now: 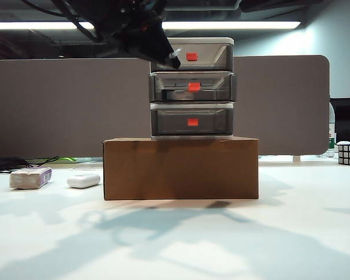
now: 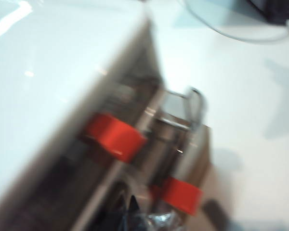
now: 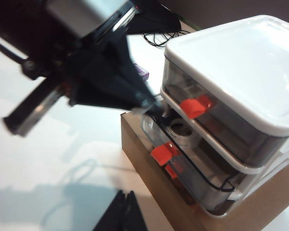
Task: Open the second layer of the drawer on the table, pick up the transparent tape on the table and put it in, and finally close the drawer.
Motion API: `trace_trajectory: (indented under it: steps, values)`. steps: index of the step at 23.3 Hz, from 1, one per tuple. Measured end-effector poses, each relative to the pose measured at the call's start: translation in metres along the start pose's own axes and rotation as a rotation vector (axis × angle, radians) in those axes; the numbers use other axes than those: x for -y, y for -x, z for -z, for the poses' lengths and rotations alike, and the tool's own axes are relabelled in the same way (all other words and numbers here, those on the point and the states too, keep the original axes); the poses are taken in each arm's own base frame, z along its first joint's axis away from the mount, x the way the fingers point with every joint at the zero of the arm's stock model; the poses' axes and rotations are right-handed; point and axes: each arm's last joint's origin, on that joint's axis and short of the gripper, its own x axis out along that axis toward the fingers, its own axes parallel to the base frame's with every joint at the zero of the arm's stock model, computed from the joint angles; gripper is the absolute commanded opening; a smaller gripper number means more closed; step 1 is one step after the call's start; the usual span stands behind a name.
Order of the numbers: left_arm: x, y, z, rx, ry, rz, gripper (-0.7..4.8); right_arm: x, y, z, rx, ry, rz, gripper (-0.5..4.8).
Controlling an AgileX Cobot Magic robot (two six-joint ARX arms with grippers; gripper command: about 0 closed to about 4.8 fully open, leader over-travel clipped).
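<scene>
So the transparent tape [image 3: 184,129] already sits in the pulled-out second layer [image 3: 192,159] of the drawer [image 1: 192,87]. Left gripper [image 3: 151,105], clenched nearly shut, hovers just above it, probably nearest for the push. Right gripper [image 3: 126,201], pinched closed, hangs out front.

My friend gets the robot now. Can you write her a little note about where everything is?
Left gripper: nearly shut, at the front edge of the pulled-out second layer.
Right gripper: shut, empty, hanging over the table in front of the cardboard box.
Drawer: on the box.
Tape: lying inside the second layer.
Done: layer opened, tape put in.
Left: push the second layer closed.
</scene>
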Motion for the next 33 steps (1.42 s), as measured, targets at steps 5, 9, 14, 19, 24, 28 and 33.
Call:
trace_trajectory:
  steps: [5,9,14,19,24,28,33]
  values:
    - [-0.002,-0.004,0.000,0.006,-0.004,-0.045,-0.06,0.000,0.000,0.000,0.000,0.000,0.000,-0.05]
    - [-0.001,-0.001,-0.002,0.016,-0.005,-0.030,-0.06,0.000,0.000,0.000,-0.001,0.001,0.000,-0.05]
    - [0.003,0.013,-0.004,0.007,0.006,0.074,-0.06,0.000,0.000,0.000,0.000,0.004,0.000,-0.05]
    - [0.006,-0.001,0.012,-0.099,0.033,0.111,-0.06,0.002,0.000,-0.002,0.007,0.017,0.052,-0.05]
    - [0.002,-0.015,0.015,-0.092,0.018,0.028,-0.06,0.004,0.000,-0.002,0.001,0.021,0.098,-0.05]
    - [0.000,-0.023,0.016,-0.079,0.011,-0.022,-0.06,0.004,-0.001,-0.002,0.000,0.020,0.102,-0.05]
    - [-0.002,-0.025,0.016,-0.078,0.007,-0.059,-0.06,0.004,-0.001,-0.002,0.000,0.020,0.102,-0.05]
